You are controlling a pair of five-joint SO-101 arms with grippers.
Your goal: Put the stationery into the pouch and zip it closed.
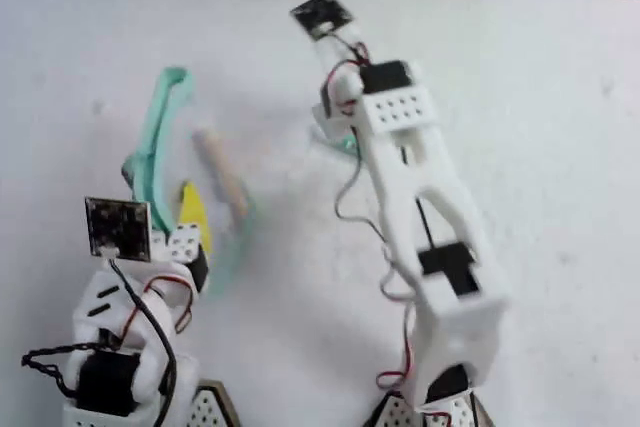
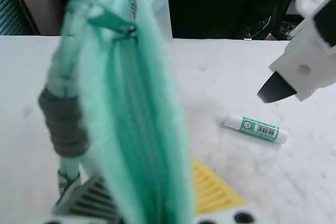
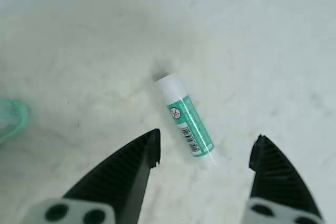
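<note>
**Beside the pouch: hazards at the glue stick pickup**

Away from the pouch [image 2: 131, 129], on the right arm's side, the glue stick [image 3: 186, 124] lies flat on the table [image 1: 540, 97], well apart from the fabric. The right gripper [image 3: 206, 145] hangs over it, released, jaws spread wide. Only the stick's near end lies between the tips, and the stick runs oblique to the line across them.

The left gripper [image 1: 190, 229] appears clamped on the pouch's lower edge and holds it up on edge. The zipper [image 2: 126, 77] runs along the pouch, facing the left wrist camera. How far the mouth gapes cannot be told. A beige stick [image 1: 220, 172] lies within the pouch's outline; whether it is inside cannot be told.

Likely faults:

1. Roll-out. The stick is round. Jaws closing askew could swivel or roll it away.
2. End pinch. A grip near one end would probably let the stick droop or slip during carry.
3. Missed mouth. Soft fabric held at one edge may sag, so the stick could strike the rim and drop beside the pouch.
4. Arm contact. Delivery brings the right gripper close to the left gripper.
</note>
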